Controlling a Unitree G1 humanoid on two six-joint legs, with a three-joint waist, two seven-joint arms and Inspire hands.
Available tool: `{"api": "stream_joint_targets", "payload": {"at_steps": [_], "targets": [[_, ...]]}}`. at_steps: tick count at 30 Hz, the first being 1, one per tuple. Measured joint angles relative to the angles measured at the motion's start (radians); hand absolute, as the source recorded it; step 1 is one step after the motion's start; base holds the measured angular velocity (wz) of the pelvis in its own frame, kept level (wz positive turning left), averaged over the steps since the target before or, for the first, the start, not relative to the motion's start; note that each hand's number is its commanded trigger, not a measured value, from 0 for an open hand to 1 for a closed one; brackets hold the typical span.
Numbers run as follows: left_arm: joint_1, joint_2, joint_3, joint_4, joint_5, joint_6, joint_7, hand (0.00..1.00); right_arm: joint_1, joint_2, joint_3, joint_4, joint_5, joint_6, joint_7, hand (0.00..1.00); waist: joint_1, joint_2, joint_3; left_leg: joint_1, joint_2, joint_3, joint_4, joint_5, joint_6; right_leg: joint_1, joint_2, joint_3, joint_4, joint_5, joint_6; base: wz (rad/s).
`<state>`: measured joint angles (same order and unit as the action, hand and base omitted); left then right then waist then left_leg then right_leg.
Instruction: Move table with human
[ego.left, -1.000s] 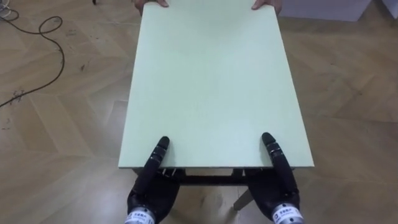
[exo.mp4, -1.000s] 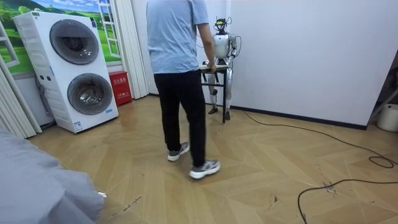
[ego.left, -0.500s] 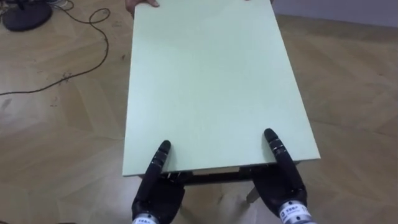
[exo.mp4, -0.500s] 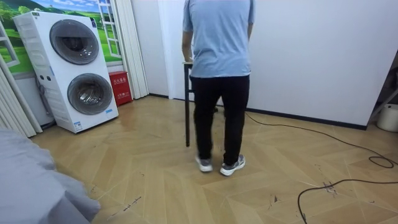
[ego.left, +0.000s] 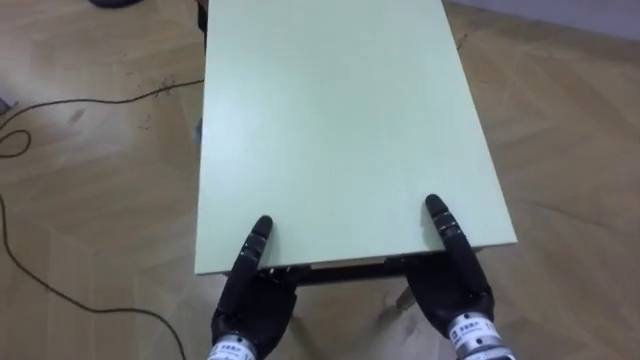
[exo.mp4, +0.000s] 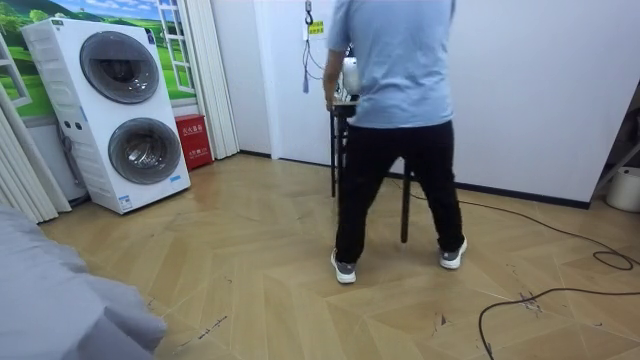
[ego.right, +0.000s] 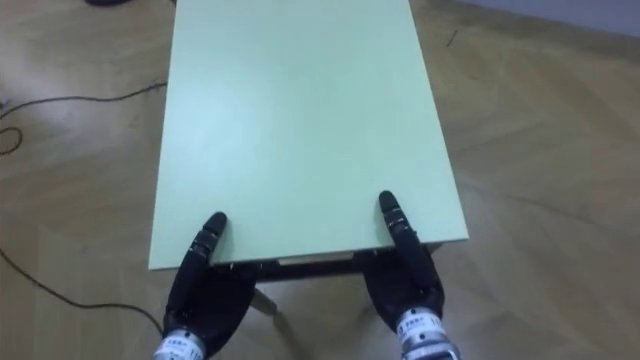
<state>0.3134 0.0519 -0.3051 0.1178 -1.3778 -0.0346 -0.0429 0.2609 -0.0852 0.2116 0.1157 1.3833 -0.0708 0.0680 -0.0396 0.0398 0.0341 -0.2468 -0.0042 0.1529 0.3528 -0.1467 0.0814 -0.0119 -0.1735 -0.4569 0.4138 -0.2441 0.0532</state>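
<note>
Item: table (ego.left: 340, 130), pale green top, running from 6 to 12 o'clock in the eye views, with a person (exo.mp4: 395, 90) standing at its far end. The left hand (ego.left: 250, 305) at 7 o'clock and the right hand (ego.left: 452, 295) at 5 o'clock each sit at the near edge, thumb on top; whether they are clamped cannot be told. Hazards: the floor cable (ego.left: 120, 98) at 9 o'clock may snag a leg, and a mismatched pace could drag the edge free.

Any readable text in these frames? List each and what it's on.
Nothing legible.
On the red box beside the stacked washers: white characters, too small to read.
On the hanging tag: print, blurred.
On the wrist labels behind the left hand and right hand: dark print, too small to read.
On the table: no text.
</note>
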Motion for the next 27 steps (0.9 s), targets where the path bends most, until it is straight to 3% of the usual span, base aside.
{"api": "stream_joint_targets", "payload": {"at_steps": [1,2,3,4,5,7,10,15,21,23,25,26,27], "targets": [[0.0,0.003,-0.004,0.0,0.0,0.0,0.001,1.0,0.004,-0.003,-0.002,0.0,-0.001,0.0,-0.002,1.0,-0.017,-0.005,0.0012,0.003,-0.017,-0.036,0.007,0.004,0.005,-0.006,0.004,0.066,0.011,-0.016,0.001,1.08],[0.0,0.003,-0.008,0.0,0.001,0.0,0.001,1.0,0.006,0.001,-0.002,0.0,-0.003,0.0,-0.002,1.0,-0.019,-0.009,0.0009,0.003,-0.026,-0.059,0.009,0.004,0.006,-0.007,0.014,0.103,0.002,-0.033,-0.002,0.87],[-0.001,0.001,-0.007,0.0,0.0,-0.004,0.001,1.0,0.006,0.006,-0.001,0.0,-0.005,0.0,-0.003,1.0,-0.017,-0.016,0.0022,0.003,-0.034,-0.08,0.011,0.005,0.005,-0.016,0.046,0.166,-0.062,-0.049,-0.01,0.72],[-0.001,0.002,-0.008,0.002,0.0,-0.007,0.001,1.0,0.006,0.007,0.0,0.001,-0.003,0.0,-0.004,1.0,-0.016,-0.022,0.003,0.004,-0.05,-0.105,0.014,0.007,0.003,-0.032,0.071,0.21,-0.099,-0.027,-0.017,0.82],[0.002,0.006,-0.009,0.001,0.001,-0.009,0.001,1.0,0.012,0.007,-0.002,0.001,-0.001,-0.001,-0.004,1.0,-0.019,-0.023,0.0009,0.006,-0.06,-0.118,0.011,0.009,0.002,-0.026,0.07,0.205,-0.1,-0.03,-0.018,0.64],[0.002,0.008,-0.011,-0.003,0.008,-0.012,0.001,1.0,0.009,0.0,0.0,0.001,0.015,-0.001,-0.004,1.0,0.015,-0.023,0.0002,0.01,-0.064,-0.128,0.004,0.01,-0.002,-0.006,0.074,0.181,-0.122,-0.029,-0.023,0.37],[0.002,0.013,-0.005,-0.008,0.007,-0.011,0.001,1.0,0.0,-0.004,0.005,0.001,0.008,-0.001,-0.005,1.0,0.027,-0.026,-0.0008,0.01,-0.066,-0.133,-0.003,0.01,-0.003,0.02,0.078,0.154,-0.143,-0.027,-0.024,0.33],[0.007,0.013,-0.005,-0.009,0.007,-0.012,0.002,1.0,0.002,-0.007,0.012,0.003,0.021,-0.001,-0.013,1.0,0.044,-0.028,-0.0002,0.03,-0.081,-0.158,-0.01,0.01,-0.003,0.068,0.079,0.146,-0.161,-0.024,-0.02,0.31],[0.01,0.014,-0.007,-0.009,0.008,-0.01,0.002,1.0,0.008,-0.006,0.014,0.002,0.02,-0.002,-0.013,1.0,0.045,-0.033,-0.0009,0.014,-0.084,-0.142,0.004,0.017,-0.001,0.102,0.091,0.051,-0.176,-0.023,-0.023,0.48],[0.011,0.013,-0.006,-0.009,0.008,-0.009,0.002,1.0,0.008,-0.007,0.014,0.002,0.019,-0.004,-0.013,1.0,0.043,-0.033,-0.0009,0.012,-0.083,-0.122,-0.002,0.028,0.005,0.113,0.091,0.024,-0.177,-0.023,-0.023,0.6],[0.011,0.004,-0.011,-0.006,0.01,-0.009,0.002,1.0,0.005,-0.011,0.012,0.002,0.023,-0.005,-0.014,1.0,0.043,-0.031,-0.0018,0.012,-0.062,-0.029,-0.017,0.042,0.023,0.116,0.093,-0.004,-0.177,-0.022,-0.024,0.69],[0.011,0.003,-0.011,-0.006,0.01,-0.009,0.002,1.0,0.005,-0.013,0.012,0.002,0.022,-0.005,-0.014,1.0,0.041,-0.029,-0.0025,0.011,-0.059,-0.011,-0.021,0.044,0.028,0.117,0.095,-0.009,-0.177,-0.022,-0.025,0.69],[0.011,0.003,-0.012,-0.006,0.01,-0.009,0.003,1.0,0.004,-0.02,0.01,0.002,0.017,-0.006,-0.014,1.0,0.042,-0.023,-0.0059,0.007,-0.063,-0.021,-0.034,0.056,0.031,0.115,0.098,-0.008,-0.178,-0.018,-0.032,0.66]]}}
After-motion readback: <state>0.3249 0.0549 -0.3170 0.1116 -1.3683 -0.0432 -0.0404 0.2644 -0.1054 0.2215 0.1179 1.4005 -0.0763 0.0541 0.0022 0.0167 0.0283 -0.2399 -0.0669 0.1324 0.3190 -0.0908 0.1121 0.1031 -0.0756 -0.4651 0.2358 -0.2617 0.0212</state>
